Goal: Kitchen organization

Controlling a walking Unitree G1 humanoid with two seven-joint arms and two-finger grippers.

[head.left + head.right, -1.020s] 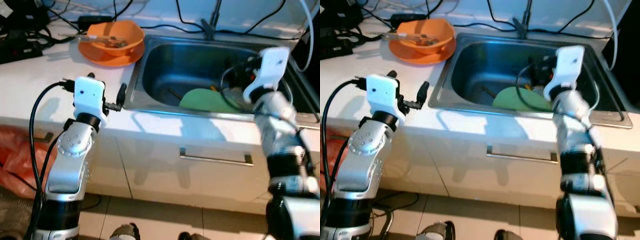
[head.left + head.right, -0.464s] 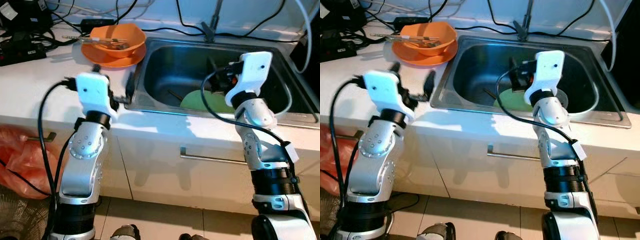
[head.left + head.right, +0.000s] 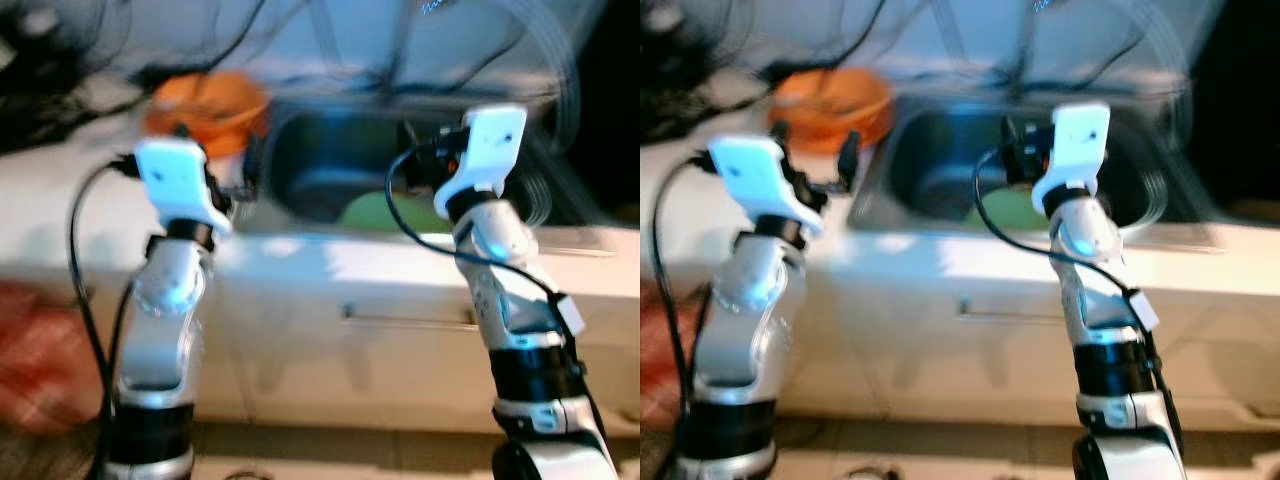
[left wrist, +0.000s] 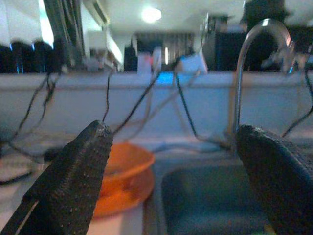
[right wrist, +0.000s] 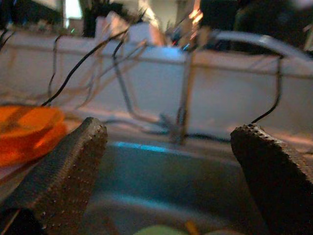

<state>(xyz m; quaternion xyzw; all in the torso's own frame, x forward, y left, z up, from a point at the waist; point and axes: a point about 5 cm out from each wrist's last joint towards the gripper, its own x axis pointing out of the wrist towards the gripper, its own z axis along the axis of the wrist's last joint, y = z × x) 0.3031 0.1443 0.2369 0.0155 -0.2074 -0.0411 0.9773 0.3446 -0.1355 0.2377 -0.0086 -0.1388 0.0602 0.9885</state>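
Both arms are raised in front of the sink (image 3: 330, 170), and the head views are blurred. Ahead of the left gripper (image 4: 176, 161), fingers spread wide, the orange bowl (image 4: 122, 171) blocks the counter side, the tap (image 4: 244, 63) and dangling cables (image 4: 146, 93) crowd the back wall. Between the right gripper (image 5: 166, 181)'s parted fingers the basin lies open, a green plate (image 3: 375, 210) on its floor.

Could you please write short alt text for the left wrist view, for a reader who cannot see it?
The left gripper is open, its two black fingers spread wide and holding nothing, aimed across a kitchen counter. Between them lie an orange bowl on the counter and the steel sink beside it, with a curved faucet and black cables along the wall behind.
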